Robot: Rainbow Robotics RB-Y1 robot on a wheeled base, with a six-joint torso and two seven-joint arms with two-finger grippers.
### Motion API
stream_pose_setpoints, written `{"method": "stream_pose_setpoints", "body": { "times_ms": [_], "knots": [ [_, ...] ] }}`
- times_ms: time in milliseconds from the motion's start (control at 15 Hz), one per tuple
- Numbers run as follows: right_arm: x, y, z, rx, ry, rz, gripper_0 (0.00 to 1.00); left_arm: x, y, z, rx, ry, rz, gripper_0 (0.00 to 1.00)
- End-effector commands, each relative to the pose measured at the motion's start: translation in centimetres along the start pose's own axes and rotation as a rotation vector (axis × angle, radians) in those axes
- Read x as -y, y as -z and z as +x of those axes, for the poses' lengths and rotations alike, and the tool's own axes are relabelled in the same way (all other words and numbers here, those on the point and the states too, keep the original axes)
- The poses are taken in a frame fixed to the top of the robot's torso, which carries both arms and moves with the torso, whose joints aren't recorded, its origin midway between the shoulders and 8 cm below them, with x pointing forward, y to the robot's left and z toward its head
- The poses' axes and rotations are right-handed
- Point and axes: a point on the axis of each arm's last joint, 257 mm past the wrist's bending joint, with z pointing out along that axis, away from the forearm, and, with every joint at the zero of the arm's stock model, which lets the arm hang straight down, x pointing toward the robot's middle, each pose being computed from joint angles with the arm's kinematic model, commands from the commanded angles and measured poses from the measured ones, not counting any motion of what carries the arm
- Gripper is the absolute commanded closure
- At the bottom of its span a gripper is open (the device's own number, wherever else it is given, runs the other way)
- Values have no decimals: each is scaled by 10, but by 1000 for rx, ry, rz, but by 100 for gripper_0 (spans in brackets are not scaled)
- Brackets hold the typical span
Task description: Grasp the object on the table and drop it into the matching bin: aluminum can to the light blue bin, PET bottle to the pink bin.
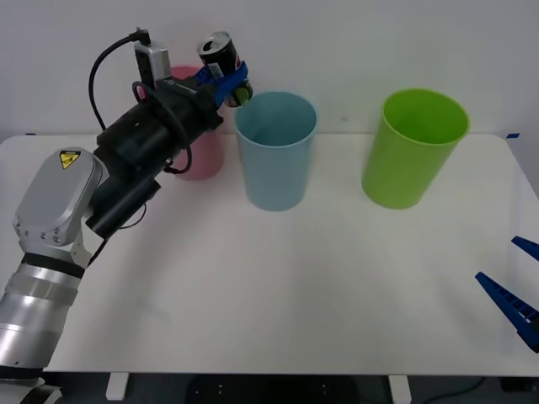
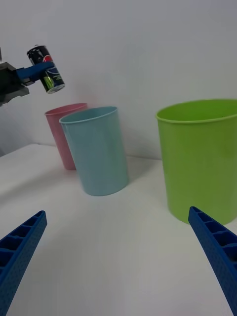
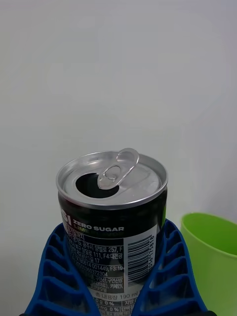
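Left hand [image 1: 226, 84] is clamped on the aluminum can [image 1: 219, 55], carrying it in the air well above the counter [image 1: 278, 286]. In the front view the can sits between the pink bin [image 1: 202, 151] and the light blue bin [image 1: 275, 150], just beside the blue bin's near-left rim but not yet over its mouth. From the right wrist view the can [image 2: 47, 69] hangs above and to the pink-bin side of both cups, so the gap that matters is lateral: the hand needs to carry the can further toward the robot's right until it clears the blue rim. Can's long axis is tilted, opened top pointing up and back toward the wrist; the left wrist view shows both ribbed fingers [image 3: 170, 266] pinching the lower body, pull-tab end free. Right hand [image 1: 514, 303] is parked in the air at the counter's right edge, spread wide, holding nothing, and well apart from the bins. A lime green bin [image 1: 413, 147] stands further right, not relevant. My read: transport phase, release not yet due.
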Motion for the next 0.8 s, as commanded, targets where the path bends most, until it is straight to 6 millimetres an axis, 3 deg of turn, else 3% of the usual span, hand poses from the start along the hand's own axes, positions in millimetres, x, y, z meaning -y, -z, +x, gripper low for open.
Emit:
{"method": "stream_pose_setpoints", "body": {
  "times_ms": [67,467,800],
  "knots": [
    [0,0,0,0,0,0,0,-1,-23,9,-38,-22,8,100],
    [0,0,0,0,0,0,0,4,-60,23,-118,-84,36,99],
    [0,0,0,0,0,0,0,14,-66,33,-150,-103,57,98]
  ]
}}
